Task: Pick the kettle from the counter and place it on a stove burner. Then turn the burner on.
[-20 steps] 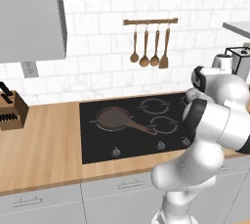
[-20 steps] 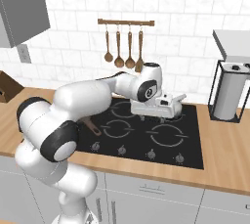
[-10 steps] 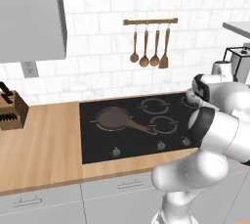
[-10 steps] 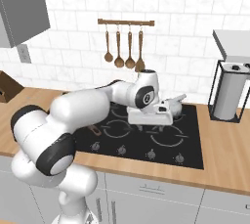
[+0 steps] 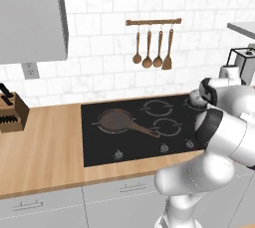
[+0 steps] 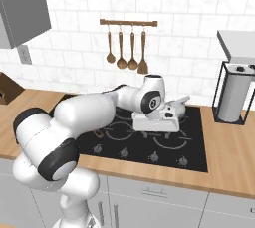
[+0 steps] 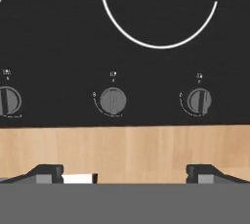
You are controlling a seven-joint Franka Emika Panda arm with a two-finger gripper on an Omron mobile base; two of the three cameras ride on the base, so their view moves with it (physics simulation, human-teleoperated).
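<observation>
The silver-grey kettle [image 6: 179,106] sits at the rear right of the black cooktop [image 6: 194,147], its spout up and to the right; the arm partly hides the kettle [image 5: 195,101]. My gripper [image 6: 155,127] hangs over the cooktop in front of the kettle, apart from it. In the hand view my gripper [image 7: 124,174] is open, its fingertips [image 7: 49,171] wide apart and nothing between them. Ahead of them lie a strip of wooden counter [image 7: 122,145] and three burner knobs; the middle knob [image 7: 113,100] sits below a burner ring [image 7: 158,27].
A brown frying pan [image 5: 117,120] lies on the left burner. A knife block [image 5: 7,115] stands at the counter's far left. Wooden utensils [image 5: 152,48] hang on the wall. A metal canister in a black frame [image 6: 234,97] stands right of the cooktop.
The hand has sunk a little and eased toward the front of the cooktop, with the elbow swinging right. The kettle and the pan have stayed put.
</observation>
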